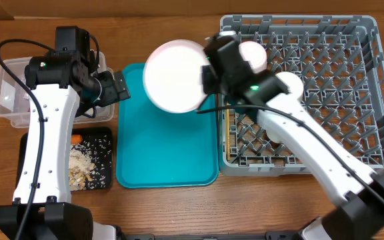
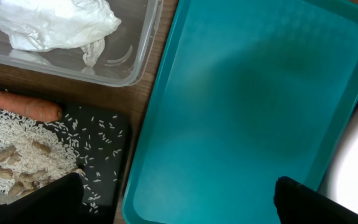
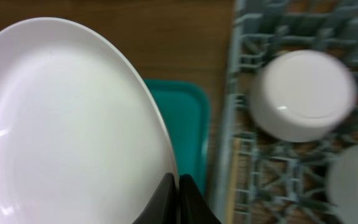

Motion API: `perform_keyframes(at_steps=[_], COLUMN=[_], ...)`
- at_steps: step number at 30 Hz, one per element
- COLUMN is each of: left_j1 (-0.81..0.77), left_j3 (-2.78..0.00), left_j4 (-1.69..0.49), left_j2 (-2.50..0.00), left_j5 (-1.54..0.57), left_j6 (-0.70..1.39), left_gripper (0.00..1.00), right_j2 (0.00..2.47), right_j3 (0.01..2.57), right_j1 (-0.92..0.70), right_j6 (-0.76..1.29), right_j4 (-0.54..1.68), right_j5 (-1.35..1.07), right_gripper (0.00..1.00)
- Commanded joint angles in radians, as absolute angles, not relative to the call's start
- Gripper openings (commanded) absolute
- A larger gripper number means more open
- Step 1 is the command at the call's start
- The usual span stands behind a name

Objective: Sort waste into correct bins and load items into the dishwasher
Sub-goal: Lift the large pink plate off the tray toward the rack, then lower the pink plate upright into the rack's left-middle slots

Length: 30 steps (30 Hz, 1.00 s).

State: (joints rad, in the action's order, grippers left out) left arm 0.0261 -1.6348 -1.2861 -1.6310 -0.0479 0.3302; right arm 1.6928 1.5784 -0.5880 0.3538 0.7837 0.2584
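Note:
My right gripper (image 1: 209, 79) is shut on the rim of a large white plate (image 1: 177, 75) and holds it in the air over the far part of the teal tray; the plate fills the left half of the right wrist view (image 3: 67, 124), pinched between my fingers (image 3: 178, 186). The grey dish rack (image 1: 325, 143) holds upturned white bowls (image 1: 253, 55) (image 3: 303, 93) and a cup (image 1: 289, 83). My left gripper (image 2: 179, 202) is open and empty above the tray's left edge. The clear tub (image 2: 138, 59) holds a white wad (image 2: 55, 25). The black tray (image 2: 107, 143) holds a carrot (image 2: 20, 104) and rice crumbs (image 2: 17, 149).
The large teal serving tray (image 1: 165, 147) lies bare between the bins and the rack. Chopsticks lie along the rack's left edge (image 1: 224, 133). Black cables run over both arms. Brown wood table lies all around.

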Motion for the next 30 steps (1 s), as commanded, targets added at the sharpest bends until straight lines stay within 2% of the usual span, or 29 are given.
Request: perform_keyframes(at_steps=[1, 11, 16, 21, 30], left_j1=[0.019, 0.019, 0.019, 0.019, 0.019], left_j3=[-1.638, -1.638, -1.638, -1.638, -1.638], left_j4=[-1.282, -1.282, -1.282, -1.282, -1.282], left_j2=[-1.633, -1.633, -1.633, -1.633, -1.633], left_j5=[-0.041, -0.041, -0.041, -0.041, -0.041], left_j6=[0.317, 0.318, 0.317, 0.317, 0.318], left_gripper=[1.0, 1.0, 1.0, 1.0, 1.0], right_j2=[1.606, 1.527, 1.53, 1.53, 1.532], right_j3=[1.604, 1.604, 1.604, 1.604, 1.604], right_j1=[-0.541, -0.509, -0.509, -0.509, -0.509], right_j6=[0.331, 0.119, 0.118, 0.117, -0.039], right_j4=[0.82, 1.042, 1.17, 1.208, 1.24], right_j5=[0.49, 0.783, 0.797, 0.861, 0.897], right_gripper=[0.04, 0.04, 0.04, 0.04, 0.04])
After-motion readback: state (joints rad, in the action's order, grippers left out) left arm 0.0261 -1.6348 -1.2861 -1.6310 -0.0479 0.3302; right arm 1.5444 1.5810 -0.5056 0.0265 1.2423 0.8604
